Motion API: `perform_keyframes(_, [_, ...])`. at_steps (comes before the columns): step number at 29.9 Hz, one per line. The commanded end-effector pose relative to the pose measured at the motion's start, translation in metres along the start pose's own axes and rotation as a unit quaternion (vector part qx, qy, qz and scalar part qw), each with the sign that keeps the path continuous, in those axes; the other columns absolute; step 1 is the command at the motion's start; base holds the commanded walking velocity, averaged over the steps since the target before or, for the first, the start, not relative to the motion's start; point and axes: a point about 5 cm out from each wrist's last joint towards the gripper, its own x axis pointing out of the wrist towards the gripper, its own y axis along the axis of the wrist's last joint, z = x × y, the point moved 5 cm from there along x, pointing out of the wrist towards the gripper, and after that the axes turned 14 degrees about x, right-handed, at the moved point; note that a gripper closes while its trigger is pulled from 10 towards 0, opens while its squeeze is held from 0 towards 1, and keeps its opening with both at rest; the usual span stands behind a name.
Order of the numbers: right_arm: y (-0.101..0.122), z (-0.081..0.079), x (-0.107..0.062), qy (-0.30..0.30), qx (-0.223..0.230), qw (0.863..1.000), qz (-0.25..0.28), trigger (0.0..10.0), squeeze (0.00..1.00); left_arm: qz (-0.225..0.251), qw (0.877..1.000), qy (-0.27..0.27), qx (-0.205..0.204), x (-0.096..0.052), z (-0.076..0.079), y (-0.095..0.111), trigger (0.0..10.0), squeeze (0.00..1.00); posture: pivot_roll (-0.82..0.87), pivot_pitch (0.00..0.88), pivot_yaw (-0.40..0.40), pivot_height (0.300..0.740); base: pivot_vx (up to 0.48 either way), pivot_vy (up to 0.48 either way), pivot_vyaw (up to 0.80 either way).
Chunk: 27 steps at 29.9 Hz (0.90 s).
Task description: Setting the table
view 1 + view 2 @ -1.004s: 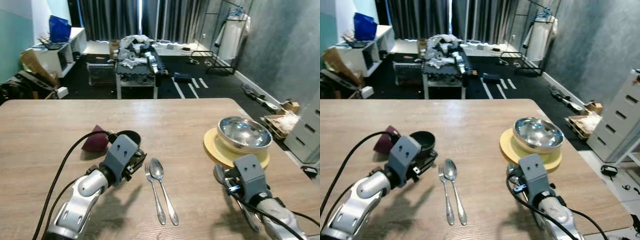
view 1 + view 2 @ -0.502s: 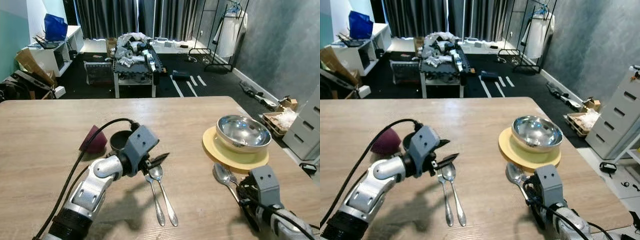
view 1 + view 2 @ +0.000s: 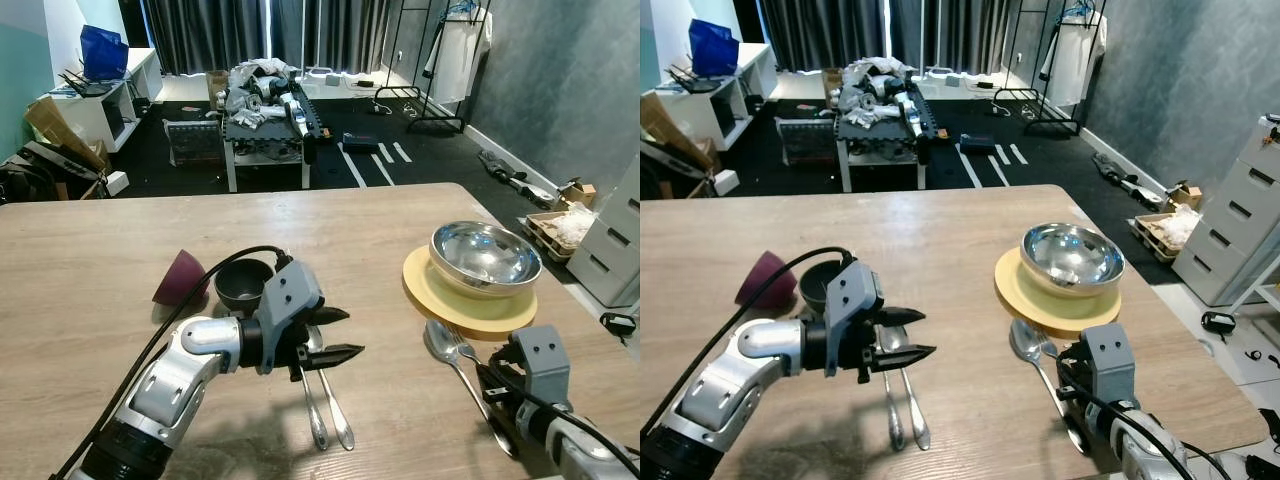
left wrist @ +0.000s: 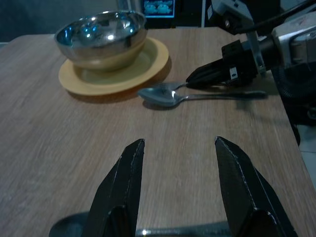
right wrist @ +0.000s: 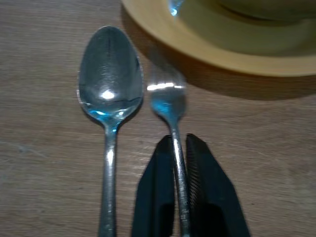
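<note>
I am hovering the left gripper point(image 3: 338, 335), jaws apart, over the middle spoon point(image 3: 330, 395), handle running near. Right gripper point(image 5: 180, 163) is clamping the fork point(image 5: 170, 106).

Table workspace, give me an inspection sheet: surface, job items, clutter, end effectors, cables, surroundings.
Surface: wooden table, no spills seen.
Job's things: steel bowl on yellow plate; right spoon and right fork lie side by side before the plate; second spoon and fork pair mid-table; dark bowl; maroon cup on its side.
Clutter: nothing seen on the table.
End effectors: left end effector open above the middle pair; right end effector shut on the right fork's handle.
Cables: black cable along the left arm.
Surroundings: cluttered low table, shelves, clothes rack, white drawers.
</note>
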Motion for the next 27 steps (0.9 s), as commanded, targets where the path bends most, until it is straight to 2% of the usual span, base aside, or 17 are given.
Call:
perform_keyframes(1, [-0.051,-0.001,-0.004,-0.004,0.022,0.996,-0.088,0.0,0.00,-0.003,1.000,0.000,-0.005,-0.005,0.003,-0.001,10.0,0.00,0.11,0.077,0.075,0.740,0.000,0.000,0.00])
perform_keyframes(10, [-0.046,-0.003,-0.004,0.005,0.008,0.996,-0.083,0.0,0.00,-0.011,1.000,0.016,-0.017,-0.015,0.002,-0.003,10.0,0.00,0.11,0.079,0.068,0.740,0.000,0.000,0.00])
perform_keyframes(11, [-0.034,-0.005,-0.003,0.007,0.022,0.998,-0.055,0.0,0.00,-0.015,0.999,0.027,-0.019,-0.016,0.000,-0.005,10.0,0.00,0.10,0.078,0.070,0.740,0.000,0.000,0.00])
perform_keyframes(12, [-0.034,-0.005,-0.003,0.007,0.022,0.998,-0.055,0.0,0.00,-0.015,0.999,0.027,-0.019,-0.016,0.000,-0.005,10.0,0.00,0.10,0.078,0.070,0.740,0.000,0.000,0.00])
perform_keyframes(13, [-0.010,-0.015,-0.004,0.034,0.063,0.997,0.005,0.0,0.00,-0.016,0.999,0.043,-0.022,-0.016,-0.003,-0.006,10.0,0.00,0.10,0.078,0.070,0.740,0.000,0.000,0.00])
perform_keyframes(14, [-0.010,-0.015,-0.004,0.034,0.063,0.997,0.005,0.0,0.00,-0.016,0.999,0.043,-0.022,-0.016,-0.003,-0.006,10.0,0.00,0.10,0.078,0.070,0.740,0.000,0.000,0.00])
perform_keyframes(17, [0.041,-0.047,-0.018,0.125,0.129,0.976,0.120,0.0,0.00,-0.014,0.996,0.079,-0.027,-0.015,-0.010,-0.006,10.0,0.00,0.10,0.076,0.070,0.740,0.000,0.000,0.00])
perform_keyframes(18, [0.041,-0.047,-0.018,0.125,0.129,0.976,0.120,0.0,0.00,-0.014,0.996,0.079,-0.027,-0.015,-0.010,-0.006,10.0,0.00,0.10,0.076,0.070,0.740,0.000,0.000,0.00])
perform_keyframes(19, [0.052,-0.058,-0.025,0.156,0.136,0.968,0.140,2.3,0.00,-0.012,0.995,0.090,-0.029,-0.016,-0.012,-0.005,10.0,0.00,0.09,0.069,0.072,0.740,0.000,0.000,0.00])
perform_keyframes(20, [0.060,-0.069,-0.031,0.180,0.137,0.962,0.154,10.0,0.00,-0.012,0.994,0.103,-0.031,-0.016,-0.014,-0.005,10.0,0.00,0.09,0.069,0.072,0.740,0.000,0.000,0.00])
perform_keyframes(21, [0.060,-0.069,-0.031,0.180,0.137,0.962,0.154,10.0,0.00,-0.012,0.994,0.103,-0.031,-0.016,-0.014,-0.005,10.0,0.00,0.09,0.069,0.072,0.740,0.000,0.000,0.00])
perform_keyframes(23, [0.072,-0.085,-0.038,0.203,0.131,0.954,0.175,10.0,0.00,-0.011,0.991,0.129,-0.035,-0.017,-0.019,-0.003,10.0,0.00,0.09,0.063,0.070,0.740,0.000,0.000,0.00])
perform_keyframes(27, [0.077,-0.091,-0.038,0.199,0.130,0.953,0.186,10.0,0.00,-0.010,0.989,0.143,-0.038,-0.017,-0.021,-0.002,10.0,0.00,0.09,0.061,0.069,0.740,0.000,0.000,0.00])
